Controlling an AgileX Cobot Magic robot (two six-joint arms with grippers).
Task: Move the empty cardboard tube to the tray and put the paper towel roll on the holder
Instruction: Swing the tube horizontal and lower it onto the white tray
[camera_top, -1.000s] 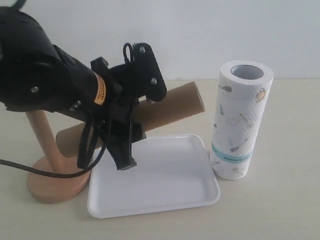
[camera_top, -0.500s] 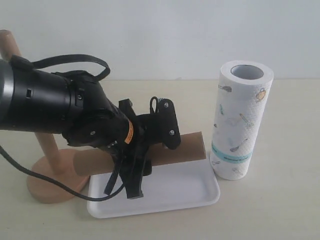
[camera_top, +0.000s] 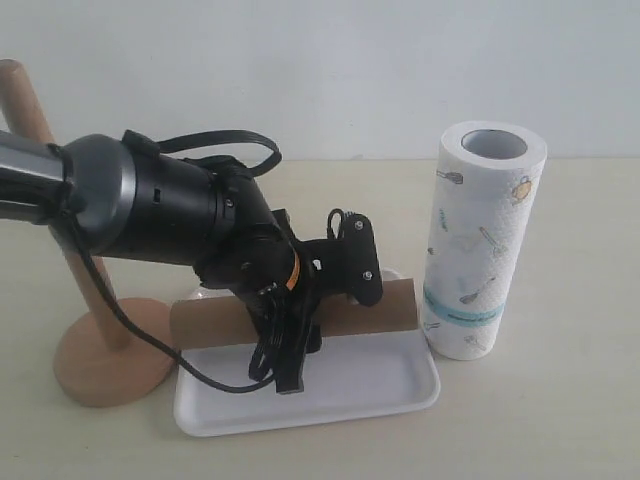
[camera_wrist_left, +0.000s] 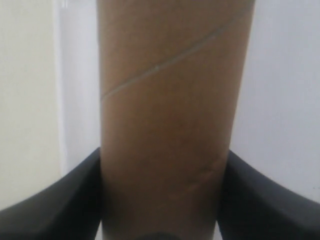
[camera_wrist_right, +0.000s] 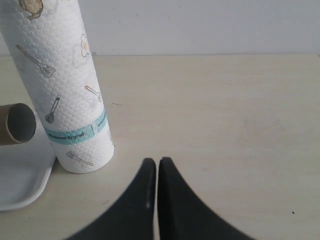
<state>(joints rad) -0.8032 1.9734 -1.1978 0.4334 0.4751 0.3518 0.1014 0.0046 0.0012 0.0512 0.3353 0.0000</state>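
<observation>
The left gripper (camera_wrist_left: 162, 195) clamps the empty cardboard tube (camera_top: 390, 305) at its middle, level along the tray's (camera_top: 400, 395) rear rim. The paper towel roll (camera_top: 485, 240) stands just right of the tray, and the holder (camera_top: 105, 365) stands just left. The right gripper (camera_wrist_right: 158, 172) is pressed shut and empty.

Cardboard tube (camera_top: 390, 306) is brown, tray (camera_top: 385, 378) white, holder (camera_top: 100, 366) light-brown, paper towel roll (camera_top: 485, 250) white with teal band.

The exterior camera looks slightly down over the counter (camera_top: 560, 400). The left wrist camera sits close against the tube (camera_wrist_left: 170, 125). The right wrist camera, set low, shares the paper roll (camera_wrist_right: 60, 85) with the exterior.
</observation>
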